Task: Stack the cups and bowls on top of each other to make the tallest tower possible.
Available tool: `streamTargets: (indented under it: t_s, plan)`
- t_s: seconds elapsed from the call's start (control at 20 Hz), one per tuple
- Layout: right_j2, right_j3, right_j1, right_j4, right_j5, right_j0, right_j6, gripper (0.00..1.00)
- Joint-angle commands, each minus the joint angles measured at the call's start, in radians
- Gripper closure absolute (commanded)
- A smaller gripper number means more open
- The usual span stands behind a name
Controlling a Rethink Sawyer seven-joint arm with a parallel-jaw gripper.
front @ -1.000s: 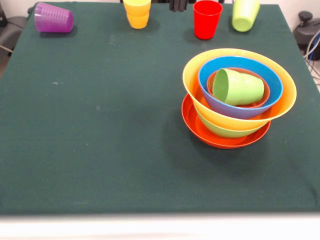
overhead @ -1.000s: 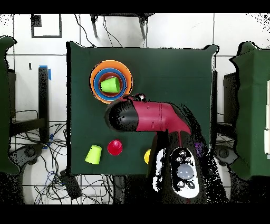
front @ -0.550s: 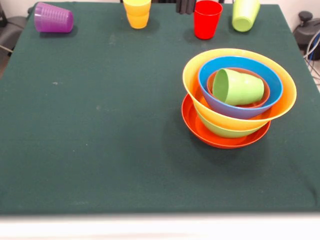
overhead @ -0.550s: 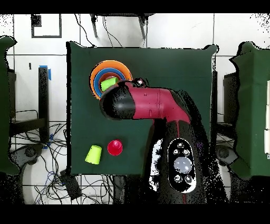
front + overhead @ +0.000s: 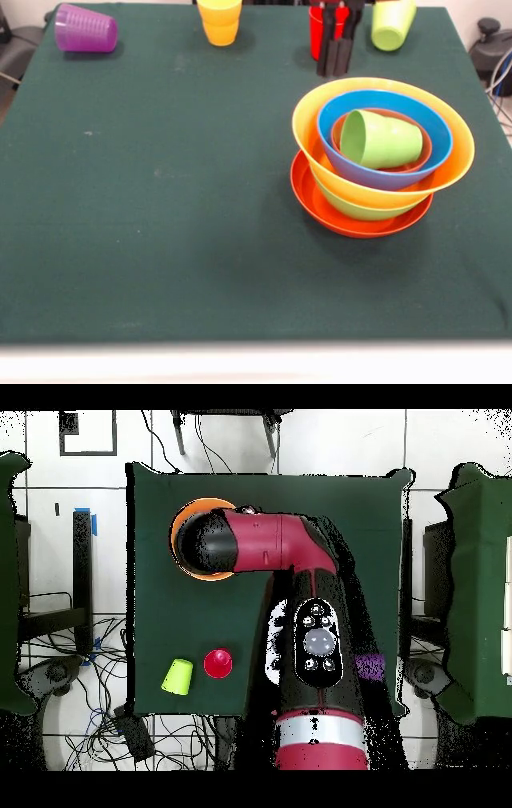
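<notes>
Four cups were at the far edge: purple cup (image 5: 86,29), yellow cup (image 5: 219,20), red cup (image 5: 318,28), green cup (image 5: 392,22). The gripper (image 5: 334,54) hung by the red cup, fingers together, holding nothing. Another green cup lay in the bowls (image 5: 382,152).

I see a dark green worktop (image 5: 160,200), a purple cup (image 5: 86,30), a blue bowl (image 5: 384,136) and black fingers (image 5: 334,54).
</notes>
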Motion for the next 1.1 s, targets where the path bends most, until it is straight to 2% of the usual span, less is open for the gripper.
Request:
streamTargets:
  t_s: [0.05,0.2,0.4,1.0,1.05,1.1]
  plan:
    - [0.029,-0.14,0.123,0.009,0.166,0.023,0.111,1.0]
    - [0.028,-0.161,0.134,0.006,0.195,0.02,0.092,1.0]
    - [0.023,-0.168,0.113,0.003,0.241,0.013,0.071,1.0]
    - [0.037,-0.165,0.089,0.013,0.275,-0.003,0.059,1.0]
    - [0.037,-0.163,0.088,0.012,0.274,-0.003,0.059,0.0]
    - [0.039,-0.164,0.089,0.011,0.272,-0.005,0.057,0.0]
